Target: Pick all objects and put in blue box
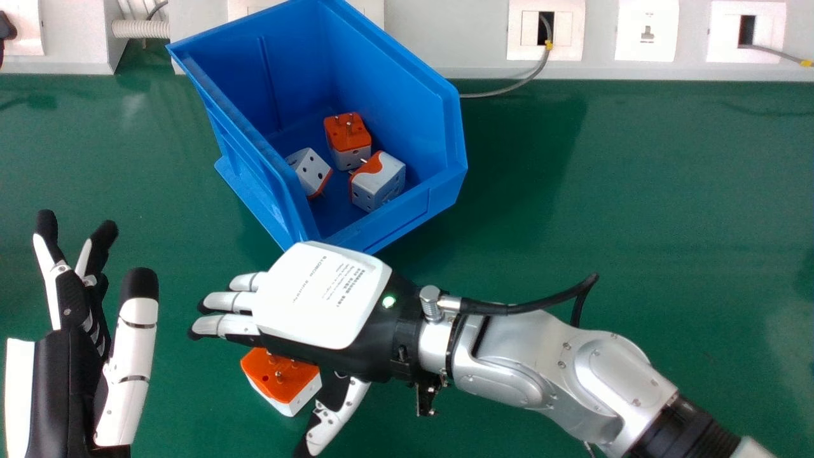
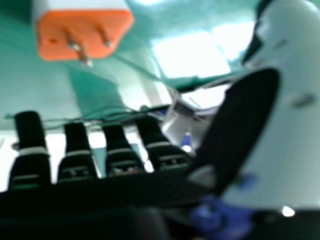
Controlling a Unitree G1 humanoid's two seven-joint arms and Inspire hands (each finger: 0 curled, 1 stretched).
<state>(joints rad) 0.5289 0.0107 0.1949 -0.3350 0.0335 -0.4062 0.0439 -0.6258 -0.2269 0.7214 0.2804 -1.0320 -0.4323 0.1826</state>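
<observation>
My right hand [image 1: 321, 296] is spread wide, its straight fingers aimed at nine o'clock and the thumb swung well away toward seven. I cannot see them touching anything. My left hand [image 1: 63, 381], near nine o'clock from it, also has its fingers loosely open, toward twelve.

The blue box [image 1: 407, 219] stands at twelve o'clock from my right hand, its raised near wall between my knuckles and the inside. The loose orange-and-white plug adapter [image 1: 280, 375] lies at seven o'clock from the back of that hand, prongs up, apart from my fingertips. Within the box sit three plug adapters: one at twelve [image 1: 348, 137], one at four [image 1: 378, 181], one at nine [image 1: 310, 172].

Under it all is the green table [image 1: 636, 191], backed by white wall trunking [image 1: 445, 51] at twelve; a grey cable [image 1: 509, 89] trails from it between one and two.
</observation>
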